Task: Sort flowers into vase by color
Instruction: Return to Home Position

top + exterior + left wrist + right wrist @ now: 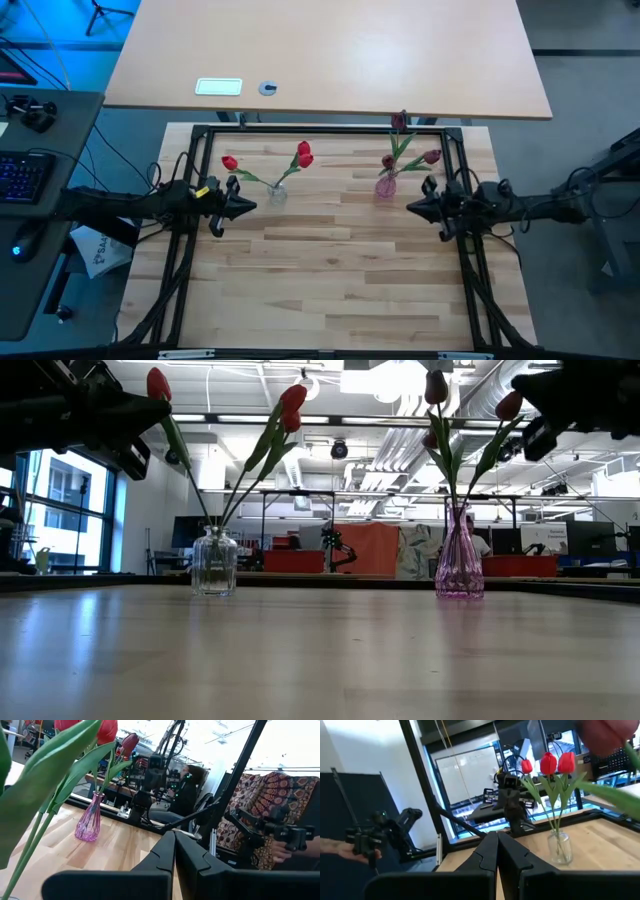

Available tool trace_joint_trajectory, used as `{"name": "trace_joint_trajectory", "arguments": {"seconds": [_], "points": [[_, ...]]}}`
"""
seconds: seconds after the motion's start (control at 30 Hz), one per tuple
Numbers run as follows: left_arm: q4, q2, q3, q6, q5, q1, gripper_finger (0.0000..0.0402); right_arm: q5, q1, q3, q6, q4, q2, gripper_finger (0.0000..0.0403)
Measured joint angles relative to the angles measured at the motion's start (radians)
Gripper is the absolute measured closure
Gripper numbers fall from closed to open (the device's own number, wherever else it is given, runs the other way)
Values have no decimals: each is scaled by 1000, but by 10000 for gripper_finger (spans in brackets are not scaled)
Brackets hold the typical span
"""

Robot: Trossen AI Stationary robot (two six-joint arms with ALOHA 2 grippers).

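The bench [330, 280] is pale, smooth wood planks with a soft sheen; the transparent vase [214, 563] and ribbed pink vase [459, 560] are glossy glass.

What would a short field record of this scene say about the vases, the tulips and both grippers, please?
clear vase: holds three red tulips
pink vase: holds three maroon tulips
sorting: one colour per vase
left gripper: shut, holding nothing, beside the clear vase
right gripper: shut, holding nothing, beside the pink vase
surface: wooden table
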Motion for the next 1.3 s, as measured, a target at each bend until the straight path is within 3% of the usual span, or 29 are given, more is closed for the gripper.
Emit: {"name": "trace_joint_trajectory", "arguments": {"seconds": [0.43, 0.73, 0.83, 1.03, 1.3], "points": [[0, 0, 0, 0, 0, 0, 401, -97, 0, -98, -52, 57, 0, 403], [0, 0, 0, -1, 0, 0, 401, 93, 0, -98, -23, 4, 0, 403], [0, 0, 0, -1, 1, 0, 401, 95, 0, -98, -50, -67, 0, 403], [-2, -3, 0, -1, 1, 0, 401, -21, 0, -98, -60, -208, 0, 403], [-49, -98, 0, -1, 2, 0, 401, 49, 0, -98, -50, -242, 5, 403]]}}
